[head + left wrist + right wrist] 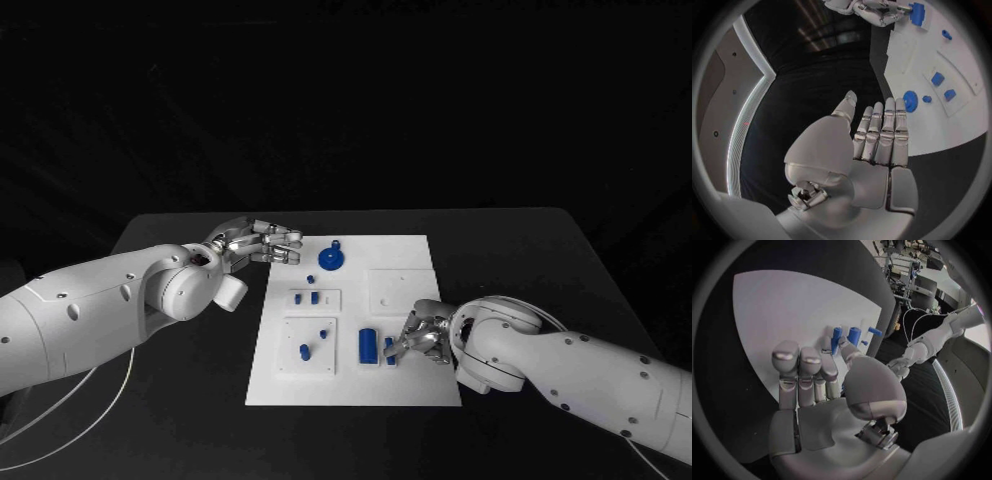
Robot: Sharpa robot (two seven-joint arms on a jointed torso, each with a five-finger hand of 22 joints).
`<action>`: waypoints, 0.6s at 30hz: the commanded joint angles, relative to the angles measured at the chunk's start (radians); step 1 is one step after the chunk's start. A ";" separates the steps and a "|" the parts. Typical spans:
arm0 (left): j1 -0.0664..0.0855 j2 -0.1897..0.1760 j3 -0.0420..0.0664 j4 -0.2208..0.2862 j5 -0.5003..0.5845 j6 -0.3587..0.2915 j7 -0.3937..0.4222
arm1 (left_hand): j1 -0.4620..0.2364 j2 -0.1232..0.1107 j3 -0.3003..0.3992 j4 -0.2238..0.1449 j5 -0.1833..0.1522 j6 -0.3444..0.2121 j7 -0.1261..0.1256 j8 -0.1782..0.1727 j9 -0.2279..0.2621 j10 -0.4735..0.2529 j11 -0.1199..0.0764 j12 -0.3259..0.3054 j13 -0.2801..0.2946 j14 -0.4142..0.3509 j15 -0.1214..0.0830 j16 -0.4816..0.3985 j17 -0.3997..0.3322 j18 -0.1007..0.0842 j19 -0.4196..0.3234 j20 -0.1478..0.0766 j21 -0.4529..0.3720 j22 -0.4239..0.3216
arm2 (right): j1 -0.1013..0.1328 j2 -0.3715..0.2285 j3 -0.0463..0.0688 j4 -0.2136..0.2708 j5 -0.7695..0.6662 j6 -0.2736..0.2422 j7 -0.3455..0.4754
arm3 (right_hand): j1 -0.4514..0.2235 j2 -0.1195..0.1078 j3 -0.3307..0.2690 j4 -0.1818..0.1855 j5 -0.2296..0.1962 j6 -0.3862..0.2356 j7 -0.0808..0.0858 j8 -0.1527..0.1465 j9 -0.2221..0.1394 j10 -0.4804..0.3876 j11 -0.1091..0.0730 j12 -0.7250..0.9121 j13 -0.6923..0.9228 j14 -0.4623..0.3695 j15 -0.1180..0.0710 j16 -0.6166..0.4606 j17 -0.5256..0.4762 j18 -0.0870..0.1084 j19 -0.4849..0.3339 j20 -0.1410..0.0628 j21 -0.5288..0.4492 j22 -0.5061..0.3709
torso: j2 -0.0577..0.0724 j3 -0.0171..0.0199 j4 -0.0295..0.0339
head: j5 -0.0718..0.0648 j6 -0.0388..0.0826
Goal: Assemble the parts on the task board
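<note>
The white task board [407, 250] lies mid-table. My right hand [423, 338] is at its near right edge, where thumb and a finger pinch a slim blue part [389, 350], seen upright in the right wrist view [837, 339]. A taller blue block [368, 345] stands just left of it. My left hand [260, 243] hovers off the board's far left corner, fingers straight and holding nothing [876, 140]. A round blue part [332, 260] lies near that hand [909, 101]. Two small blue parts [304, 297] sit in a raised plate at the board's left.
Another blue part [304, 351] lies in the near left plate. A blank raised plate [397, 287] is at the board's right. Black table [534, 260] surrounds the board on all sides. A white cable [87, 385] trails under my left arm.
</note>
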 commanded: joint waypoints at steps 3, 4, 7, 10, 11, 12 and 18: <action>0.000 0.002 0.001 0.000 0.004 0.015 0.005 | -0.008 0.002 -0.003 0.001 -0.001 -0.004 0.002 -0.003 0.000 -0.006 -0.003 0.001 0.002 -0.006 -0.001 -0.003 0.001 -0.017 -0.005 0.001 -0.001 0.000 | -0.017 0.008 -0.006 -0.012 -0.017 0.007 -0.001 | -0.008 0.010 0.016 -0.019 0.000 0.003 -0.004 -0.004 0.000 0.000 -0.007 0.001 0.001 0.001 -0.006 0.001 0.002 -0.012 0.057 -0.007 0.004 0.002 | 0.000 0.0006 0.0004 | 0.002 -0.001; 0.000 0.002 0.001 0.000 0.004 0.016 0.005 | -0.008 0.002 -0.003 0.001 -0.001 -0.004 0.002 -0.003 0.000 -0.006 -0.003 0.001 0.002 -0.006 -0.001 -0.003 0.001 -0.017 -0.005 0.001 -0.001 0.000 | -0.018 0.008 -0.007 -0.014 -0.018 0.005 -0.002 | -0.010 0.011 0.019 -0.021 0.000 0.004 -0.004 -0.004 0.001 0.001 -0.008 0.002 0.001 0.001 -0.006 0.001 0.002 -0.012 0.057 -0.007 0.004 0.002 | 0.000 0.0007 -0.0001 | 0.002 -0.001; 0.000 0.002 0.001 0.000 0.004 0.015 0.005 | -0.008 0.002 -0.003 0.001 -0.001 -0.004 0.002 -0.003 0.000 -0.006 -0.003 0.001 0.002 -0.006 -0.001 -0.003 0.001 -0.017 -0.005 0.001 -0.001 0.000 | -0.020 0.009 -0.007 -0.016 -0.019 0.001 -0.001 | -0.012 0.011 0.020 -0.021 0.000 0.004 -0.004 -0.004 0.001 0.001 -0.008 0.001 0.000 0.001 -0.006 0.001 0.002 -0.012 0.057 -0.007 0.004 0.002 | 0.000 0.0006 -0.0008 | 0.003 -0.001; 0.000 0.003 0.001 0.000 0.004 0.015 0.004 | -0.008 0.002 -0.003 0.001 -0.001 -0.004 0.002 -0.003 0.000 -0.006 -0.003 0.001 0.002 -0.006 -0.001 -0.003 0.001 -0.017 -0.005 0.001 -0.001 0.000 | -0.022 0.008 -0.007 -0.018 -0.019 -0.003 0.003 | -0.028 0.007 0.018 -0.014 0.003 0.005 -0.004 -0.004 0.003 0.001 -0.007 0.000 -0.001 0.000 -0.006 0.000 0.001 -0.012 0.057 -0.007 0.003 0.001 | 0.000 0.0002 -0.0011 | 0.003 0.000; 0.000 0.003 0.001 -0.001 0.004 0.015 0.004 | -0.008 0.002 -0.003 0.001 -0.001 -0.004 0.002 -0.003 0.000 -0.006 -0.003 0.001 0.002 -0.006 -0.001 -0.003 0.001 -0.017 -0.005 0.001 -0.001 0.000 | -0.022 0.008 -0.007 -0.018 -0.017 -0.004 0.005 | -0.034 0.004 0.014 -0.009 0.006 0.006 -0.004 -0.004 0.003 0.001 -0.007 0.000 -0.002 0.000 -0.006 0.000 0.001 -0.012 0.057 -0.007 0.003 0.001 | 0.000 0.0002 -0.0012 | 0.002 0.000; 0.000 0.003 0.001 -0.001 0.004 0.015 0.005 | -0.008 0.002 -0.003 0.001 -0.001 -0.004 0.002 -0.003 0.000 -0.006 -0.003 0.001 0.002 -0.006 -0.001 -0.003 0.001 -0.017 -0.005 0.001 -0.001 0.000 | -0.023 0.007 -0.007 -0.018 -0.015 -0.005 0.007 | -0.037 0.002 0.012 -0.005 0.007 0.006 -0.003 -0.004 0.003 0.001 -0.007 -0.001 -0.002 0.000 -0.006 0.000 0.001 -0.012 0.057 -0.007 0.004 0.001 | 0.000 0.0004 -0.0013 | 0.002 0.001; 0.000 0.003 0.001 -0.001 0.004 0.013 0.008 | -0.008 0.002 -0.003 0.001 -0.001 -0.004 0.002 -0.003 0.000 -0.006 -0.003 0.001 0.002 -0.006 -0.001 -0.003 0.001 -0.017 -0.005 0.001 -0.001 0.000 | -0.023 -0.003 -0.007 -0.028 0.036 -0.014 0.061 | -0.062 -0.028 -0.036 0.066 0.015 0.003 0.001 -0.004 0.003 -0.003 -0.004 -0.004 -0.004 -0.001 -0.004 -0.007 -0.005 -0.009 0.056 -0.005 -0.004 -0.003 | -0.001 -0.0003 -0.0007 | 0.003 0.003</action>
